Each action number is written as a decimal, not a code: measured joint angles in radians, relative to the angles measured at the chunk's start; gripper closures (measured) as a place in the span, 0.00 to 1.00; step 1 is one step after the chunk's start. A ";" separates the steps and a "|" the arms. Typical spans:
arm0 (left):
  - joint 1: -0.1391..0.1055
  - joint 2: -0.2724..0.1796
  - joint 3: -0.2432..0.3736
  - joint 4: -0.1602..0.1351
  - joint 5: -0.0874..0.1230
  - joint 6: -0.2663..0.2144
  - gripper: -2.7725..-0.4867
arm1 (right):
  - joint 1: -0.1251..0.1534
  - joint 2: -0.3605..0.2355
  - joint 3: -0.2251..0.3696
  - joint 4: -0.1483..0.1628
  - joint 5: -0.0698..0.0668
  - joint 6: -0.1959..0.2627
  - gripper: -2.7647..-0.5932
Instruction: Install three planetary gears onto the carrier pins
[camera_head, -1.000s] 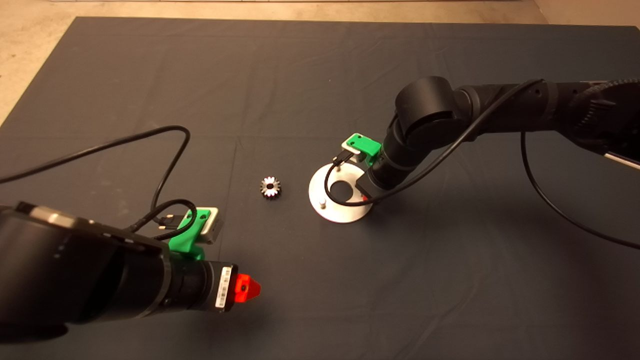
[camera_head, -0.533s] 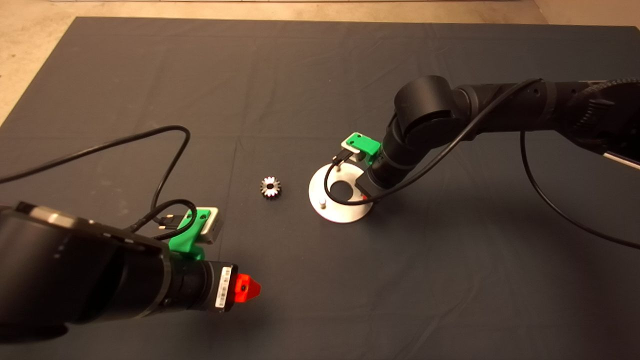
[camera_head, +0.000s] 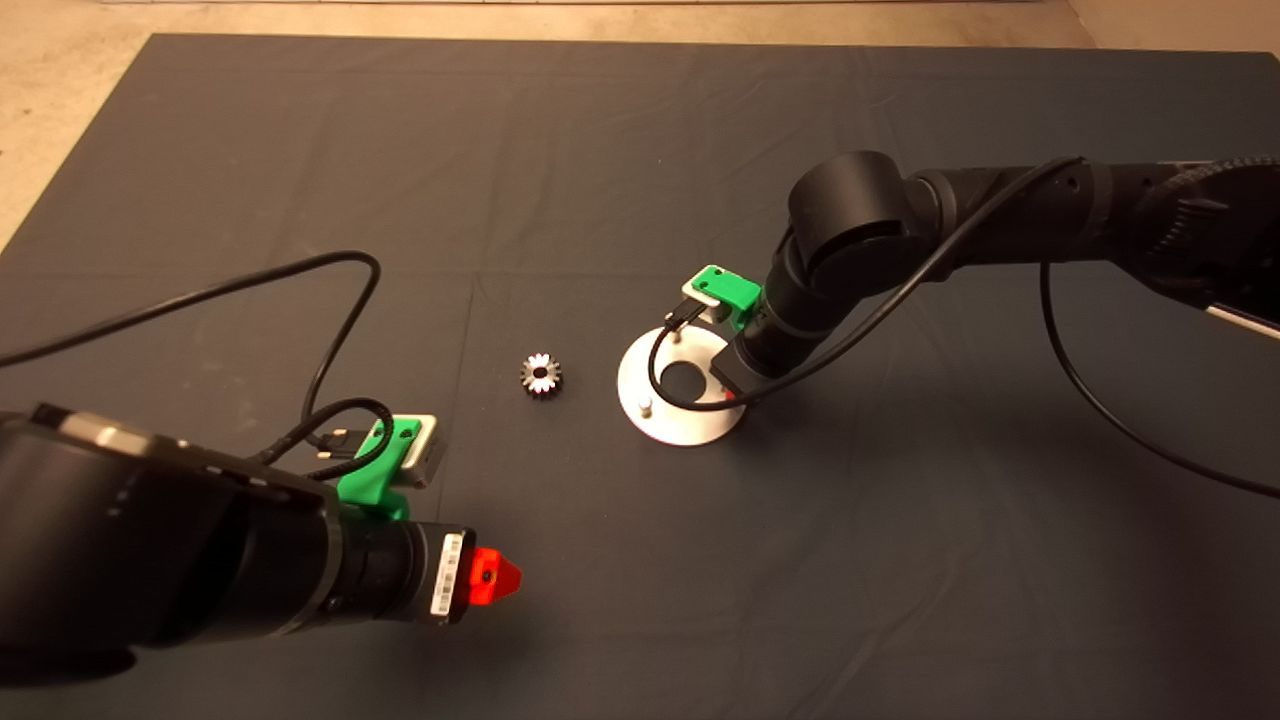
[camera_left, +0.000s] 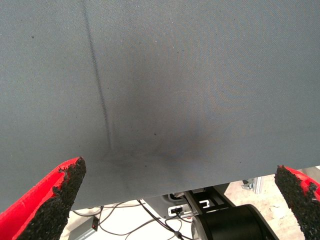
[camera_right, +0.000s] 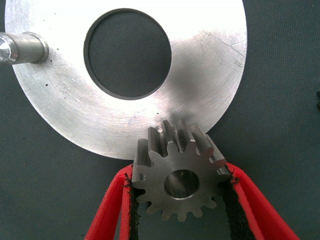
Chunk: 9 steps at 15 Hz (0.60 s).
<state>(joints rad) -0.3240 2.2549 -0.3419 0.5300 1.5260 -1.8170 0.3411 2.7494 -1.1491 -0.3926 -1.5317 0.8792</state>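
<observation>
A small steel toothed gear (camera_head: 541, 375) lies on the dark mat (camera_head: 600, 150), just left of the flat round silver disc (camera_head: 680, 425).

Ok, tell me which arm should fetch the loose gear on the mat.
Left, probably. The left gripper is open and empty, on the loose gear's side. The right gripper is shut on another gear over the disc.

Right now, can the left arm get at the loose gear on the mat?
Probably yes. The loose gear lies alone on the mat, left of the carrier disc. The left claw is open, with bare mat between. The right claw is over the disc, shut on another gear.
</observation>
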 joint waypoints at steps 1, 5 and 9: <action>0.000 0.000 0.000 0.000 0.000 0.000 0.01 | 0.000 0.000 0.000 0.000 0.000 -0.005 0.85; 0.000 0.000 0.000 0.000 0.000 0.000 0.01 | 0.000 0.000 0.000 0.000 0.000 -0.015 0.85; 0.000 0.000 0.000 0.002 0.000 0.000 0.01 | 0.000 0.000 0.000 0.000 0.000 -0.028 0.85</action>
<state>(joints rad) -0.3240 2.2549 -0.3419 0.5319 1.5260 -1.8170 0.3411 2.7489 -1.1487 -0.3930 -1.5317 0.8510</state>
